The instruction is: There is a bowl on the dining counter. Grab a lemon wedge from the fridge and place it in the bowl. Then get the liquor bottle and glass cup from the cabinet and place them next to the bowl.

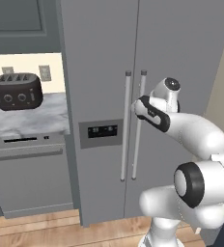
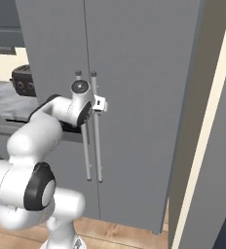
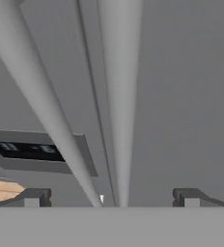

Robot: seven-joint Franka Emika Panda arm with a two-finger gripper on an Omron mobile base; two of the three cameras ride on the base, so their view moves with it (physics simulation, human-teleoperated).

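Observation:
The tall grey fridge (image 1: 181, 58) (image 2: 144, 73) fills the scene, both doors shut. Its two long pale handles (image 1: 126, 125) (image 2: 97, 146) run side by side down the middle seam. My gripper (image 2: 101, 103) (image 1: 135, 107) is right at the handles, about a third of the way down them. In the hand view the gripper (image 3: 111, 198) is open. Both handles run up between its dark fingertips (image 3: 34, 198), and the right-hand handle (image 3: 121, 96) sits near the centre. Nothing is held. The bowl, lemon wedge, liquor bottle, glass cup and dining counter are out of view.
A dark dispenser panel (image 1: 101, 132) (image 3: 27, 150) sits on the left door. Left of the fridge, a black toaster (image 1: 17, 90) stands on a marble worktop (image 1: 32, 118) under a panelled grey wall cabinet (image 1: 17, 24). A beige wall (image 2: 207, 121) closes in on the right.

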